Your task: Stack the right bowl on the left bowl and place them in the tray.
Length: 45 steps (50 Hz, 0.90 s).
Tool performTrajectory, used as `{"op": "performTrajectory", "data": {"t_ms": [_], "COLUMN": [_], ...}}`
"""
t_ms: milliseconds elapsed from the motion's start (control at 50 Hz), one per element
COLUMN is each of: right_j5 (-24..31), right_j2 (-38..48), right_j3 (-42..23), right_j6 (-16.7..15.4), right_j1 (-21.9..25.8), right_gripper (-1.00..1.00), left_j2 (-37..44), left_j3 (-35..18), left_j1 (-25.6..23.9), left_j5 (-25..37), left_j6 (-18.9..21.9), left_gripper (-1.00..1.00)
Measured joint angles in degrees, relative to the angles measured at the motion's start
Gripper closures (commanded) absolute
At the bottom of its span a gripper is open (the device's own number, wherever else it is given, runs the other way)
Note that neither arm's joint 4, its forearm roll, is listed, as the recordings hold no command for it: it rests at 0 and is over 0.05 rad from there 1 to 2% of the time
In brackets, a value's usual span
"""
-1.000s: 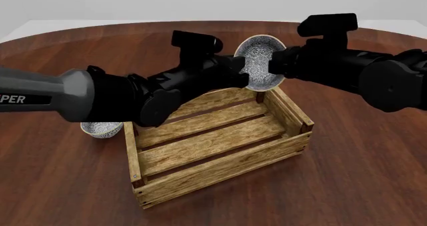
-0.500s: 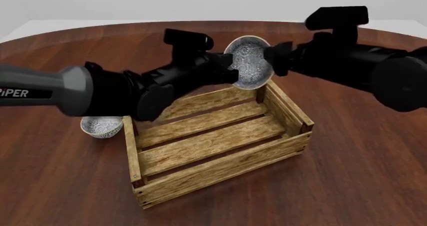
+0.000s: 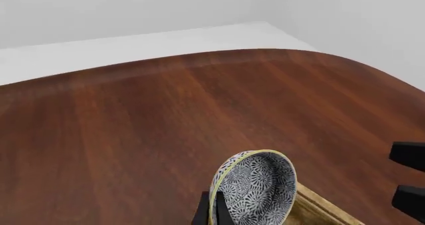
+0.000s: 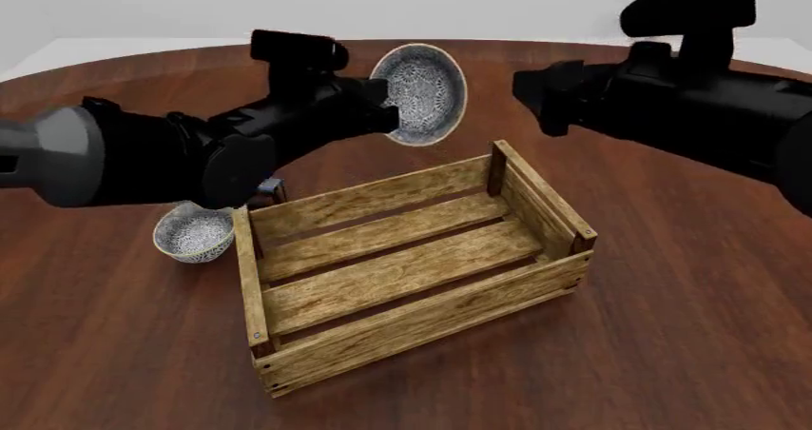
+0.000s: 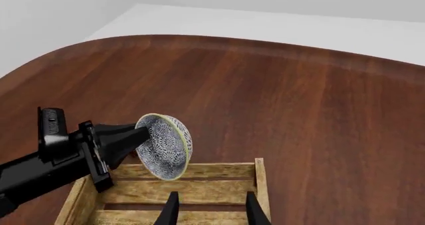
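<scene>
Wooden tray (image 4: 413,273) fills the front view's centre; only there a second bowl (image 4: 193,235) shows, lower left. Left gripper (image 4: 387,116) pinches a tilted bowl (image 4: 425,92); right gripper (image 5: 208,209) gapes empty.

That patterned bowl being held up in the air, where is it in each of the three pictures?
Front view: the lifted bowl is top centre, gripped by the left end effector, above the tray.
Left wrist view: bottom centre, tilted on edge.
Right wrist view: left of centre, at the tray's far edge.
Shared landmark: the tray's wooden rail.
</scene>
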Motion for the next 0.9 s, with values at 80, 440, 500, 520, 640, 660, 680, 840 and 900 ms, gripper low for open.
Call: {"op": "performTrajectory", "data": {"t_ms": [80,440,500,520,640,660,680,840,900], "right_j5": [0.4,0.9,0.9,0.9,1.0,1.0,1.1,1.0,1.0], "right_j2": [-0.9,-2.6,-2.7,-2.7,-3.0,-3.1,-3.1,-3.1,-3.0], "right_j3": [0.1,0.5,0.6,0.6,0.7,0.7,0.7,0.7,0.7], "right_j6": [0.0,0.2,0.3,0.3,0.4,0.4,0.4,0.4,0.4], "right_j1": [0.2,1.7,1.8,1.9,2.1,2.2,2.2,2.3,2.4], "right_gripper": [-1.00,-1.00,-1.00,-1.00,-1.00,-1.00,-1.00,-1.00,-1.00], "left_j2": [-2.5,-13.5,-15.3,-15.9,-19.6,-20.3,-20.9,-26.1,-27.5], "left_j3": [1.3,7.1,7.7,7.8,8.8,8.9,9.1,9.5,9.4], "left_j1": [1.0,5.6,6.4,6.6,7.8,8.0,8.3,10.2,10.9], "left_j5": [0.8,6.0,7.2,7.6,10.3,10.8,11.3,16.0,17.9], "left_j6": [0.6,1.8,2.2,2.4,3.4,3.5,3.7,5.2,5.2], "left_gripper": [1.00,1.00,1.00,1.00,1.00,1.00,1.00,1.00,1.00]}}
